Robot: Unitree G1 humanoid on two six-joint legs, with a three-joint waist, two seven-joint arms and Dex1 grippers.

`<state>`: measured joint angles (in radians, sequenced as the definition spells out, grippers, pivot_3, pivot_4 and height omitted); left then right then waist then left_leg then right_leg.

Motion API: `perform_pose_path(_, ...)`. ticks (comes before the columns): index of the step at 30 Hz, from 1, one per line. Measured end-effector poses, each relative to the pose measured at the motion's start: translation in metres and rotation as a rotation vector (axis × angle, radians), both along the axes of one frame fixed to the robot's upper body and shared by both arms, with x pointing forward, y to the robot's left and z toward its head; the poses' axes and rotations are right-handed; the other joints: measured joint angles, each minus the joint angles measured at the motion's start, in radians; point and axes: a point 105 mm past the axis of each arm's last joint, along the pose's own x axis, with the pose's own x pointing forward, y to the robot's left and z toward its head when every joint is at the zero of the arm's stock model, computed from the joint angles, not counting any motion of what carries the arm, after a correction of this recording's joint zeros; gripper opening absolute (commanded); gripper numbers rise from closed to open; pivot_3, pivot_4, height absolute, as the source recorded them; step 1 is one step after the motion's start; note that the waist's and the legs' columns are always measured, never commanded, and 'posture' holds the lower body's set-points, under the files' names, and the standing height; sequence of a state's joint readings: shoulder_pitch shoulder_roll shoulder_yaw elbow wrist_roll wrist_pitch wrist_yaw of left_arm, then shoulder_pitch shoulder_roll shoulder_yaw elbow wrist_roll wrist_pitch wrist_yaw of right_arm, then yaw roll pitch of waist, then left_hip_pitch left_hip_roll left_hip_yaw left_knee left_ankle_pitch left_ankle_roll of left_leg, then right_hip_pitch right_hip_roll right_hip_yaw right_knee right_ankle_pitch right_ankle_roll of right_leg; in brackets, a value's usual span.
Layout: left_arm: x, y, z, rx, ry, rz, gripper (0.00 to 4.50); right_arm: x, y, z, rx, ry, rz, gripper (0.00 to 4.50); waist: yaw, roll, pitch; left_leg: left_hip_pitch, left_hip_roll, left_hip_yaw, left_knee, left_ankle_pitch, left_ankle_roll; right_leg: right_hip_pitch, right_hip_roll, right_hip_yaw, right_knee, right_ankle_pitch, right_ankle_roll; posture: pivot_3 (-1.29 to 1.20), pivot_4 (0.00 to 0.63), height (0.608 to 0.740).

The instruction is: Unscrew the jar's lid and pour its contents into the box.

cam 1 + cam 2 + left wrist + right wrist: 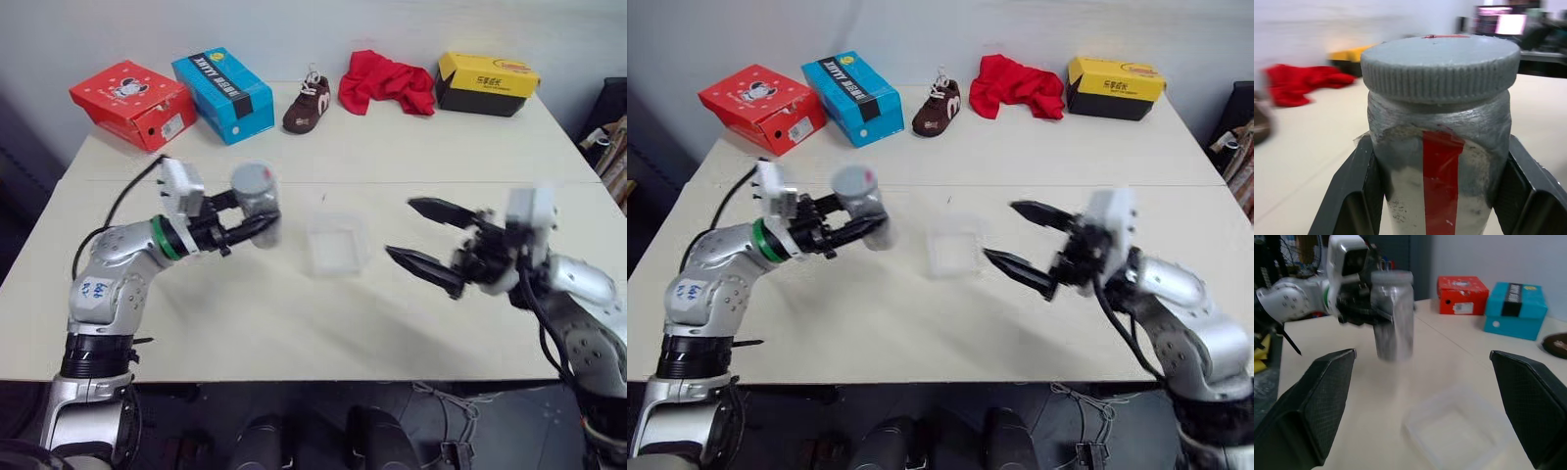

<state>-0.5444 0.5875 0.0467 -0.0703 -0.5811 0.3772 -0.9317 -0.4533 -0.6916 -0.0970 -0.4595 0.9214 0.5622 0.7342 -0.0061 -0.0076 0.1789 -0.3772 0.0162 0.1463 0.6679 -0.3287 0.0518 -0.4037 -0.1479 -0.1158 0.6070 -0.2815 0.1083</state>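
Note:
My left gripper (257,223) is shut on the jar (258,203), a silvery-grey cylinder with a red stripe (1442,181), and holds it upright above the table. The grey ribbed lid (1441,66) sits on top of the jar. The contents are hidden inside. The clear plastic box (335,245) rests on the table just right of the jar, between both grippers. My right gripper (401,228) hovers open to the right of the box, its two black fingers (1322,396) spread wide and pointing toward the jar, apart from it.
Along the table's far edge stand a red shoe box (132,103), a blue shoe box (223,93), a brown shoe (307,103), a red cloth (387,80) and a yellow-black box (487,83). The table's (294,323) near edge runs just below both arms.

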Motion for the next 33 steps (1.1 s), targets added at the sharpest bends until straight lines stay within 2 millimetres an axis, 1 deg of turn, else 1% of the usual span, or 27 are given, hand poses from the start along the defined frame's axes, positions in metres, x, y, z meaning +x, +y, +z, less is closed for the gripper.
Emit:
perform_pose_path(2,-0.007,-0.012,0.002,0.017,-0.013,-0.065,2.35,-0.002,0.021,0.018,0.006,-0.022,0.053,4.50,0.000,0.000,0.000,-0.001,0.000,0.000,-0.001,0.000,-0.001,-0.002,0.001,0.000,0.002,-0.001,-0.001,0.00,0.150,0.740)
perform_pose_path(3,-0.009,-0.016,0.002,0.015,-0.019,-0.086,2.35,-0.002,0.030,0.022,0.004,-0.023,0.063,4.50,0.001,0.000,0.000,-0.001,0.000,0.000,-0.001,0.001,-0.001,-0.002,0.001,-0.001,0.005,-0.001,-0.002,0.00,0.150,0.740)
perform_pose_path(6,-0.011,-0.024,-0.001,0.026,-0.017,-0.121,2.35,0.003,0.051,0.022,-0.019,0.005,0.070,4.50,0.002,0.000,0.000,-0.010,0.000,0.000,0.001,0.003,0.001,-0.009,0.004,-0.006,0.006,-0.001,-0.001,0.00,0.150,0.740)
perform_pose_path(8,-0.013,-0.030,-0.004,0.027,-0.015,-0.143,2.35,0.009,0.059,0.021,-0.044,0.018,0.060,4.50,0.005,0.000,0.000,-0.014,-0.001,0.000,0.004,0.003,0.003,-0.011,0.007,-0.012,0.006,0.000,0.000,0.00,0.150,0.740)
perform_pose_path(11,-0.015,-0.036,-0.005,0.017,-0.014,-0.165,2.35,0.013,0.061,0.022,-0.070,0.014,0.044,4.50,0.006,0.000,0.000,-0.018,-0.001,-0.002,0.011,0.000,0.006,-0.010,0.007,-0.014,0.005,0.001,0.002,0.00,0.150,0.740)
perform_pose_path(15,-0.016,-0.044,-0.007,0.006,-0.013,-0.182,2.35,0.010,0.065,0.016,-0.107,0.019,0.079,4.50,0.004,0.000,0.000,-0.020,-0.002,-0.002,0.014,0.000,0.008,-0.009,0.007,-0.013,0.003,0.004,0.007,0.00,0.150,0.740)
perform_pose_path(24,-0.020,-0.053,-0.003,-0.006,-0.045,-0.186,2.35,0.007,0.066,0.007,-0.140,0.045,0.116,4.50,0.003,0.000,0.000,-0.020,-0.001,-0.002,0.015,0.001,0.008,-0.009,0.007,-0.013,0.004,0.004,0.008,0.00,0.150,0.740)
perform_pose_path(27,-0.020,-0.054,-0.004,-0.011,-0.040,-0.186,2.35,0.008,0.065,0.002,-0.143,0.058,0.117,4.50,0.003,0.000,0.000,-0.020,-0.001,-0.002,0.015,0.001,0.008,-0.009,0.007,-0.013,0.004,0.004,0.008,0.00,0.150,0.740)
perform_pose_path(29,-0.020,-0.054,-0.005,-0.011,-0.039,-0.187,2.35,0.007,0.066,0.002,-0.139,0.052,0.120,4.50,0.003,0.000,0.000,-0.020,-0.001,-0.002,0.015,0.001,0.008,-0.009,0.007,-0.013,0.004,0.004,0.008,0.00,0.150,0.740)
perform_pose_path(32,-0.021,-0.054,-0.007,-0.010,-0.034,-0.186,2.35,0.008,0.067,0.003,-0.138,0.046,0.121,3.94,0.003,0.000,0.000,-0.020,-0.001,-0.002,0.015,0.001,0.008,-0.009,0.007,-0.013,0.004,0.004,0.008,0.00,0.150,0.740)
perform_pose_path(33,-0.021,-0.054,-0.007,-0.009,-0.033,-0.186,2.35,0.008,0.067,0.003,-0.138,0.044,0.119,3.62,0.003,0.000,0.000,-0.020,-0.001,-0.002,0.015,0.001,0.008,-0.009,0.007,-0.013,0.004,0.004,0.008,0.00,0.150,0.740)
